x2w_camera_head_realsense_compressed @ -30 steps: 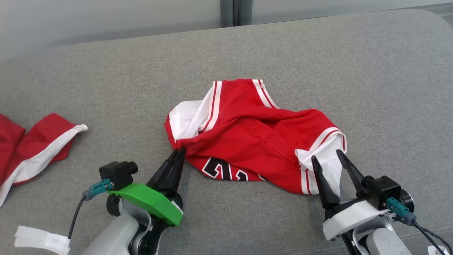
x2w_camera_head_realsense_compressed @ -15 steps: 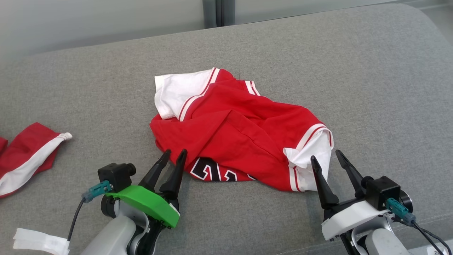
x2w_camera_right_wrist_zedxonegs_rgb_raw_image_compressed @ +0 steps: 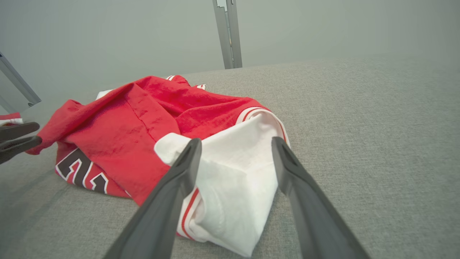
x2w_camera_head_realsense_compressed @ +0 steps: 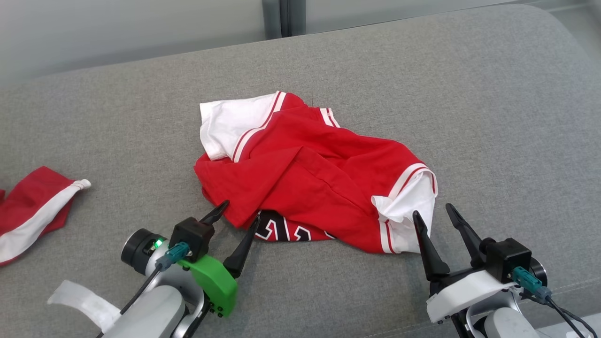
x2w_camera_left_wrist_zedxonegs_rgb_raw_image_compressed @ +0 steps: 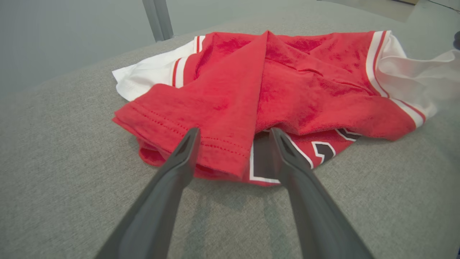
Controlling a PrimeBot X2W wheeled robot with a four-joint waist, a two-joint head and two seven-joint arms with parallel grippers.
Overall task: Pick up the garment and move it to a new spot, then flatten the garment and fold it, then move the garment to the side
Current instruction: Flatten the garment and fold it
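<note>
Two tools, left tool (x2w_camera_head_realsense_compressed: 241, 210) and right tool (x2w_camera_head_realsense_compressed: 431, 210), gape empty at the garment's (x2w_camera_head_realsense_compressed: 305, 173) near edge; I see its numerals (x2w_camera_head_realsense_compressed: 281, 231) half buried.

Crumpled red garment (x2w_camera_head_realsense_compressed: 324, 180) — grey cushion (x2w_camera_head_realsense_compressed: 493, 117)

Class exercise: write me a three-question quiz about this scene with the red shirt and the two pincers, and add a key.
1. True or false: the left pincer is shut on the red shirt.
2. Which part of the shirt lies nearest the right pincer? A. white sleeve B. collar C. black numbers
3. What lies on the grey cushion at the far left of the head view?
Key: 1. False, it is open. 2. A. 3. Another red-and-white cloth.
</note>
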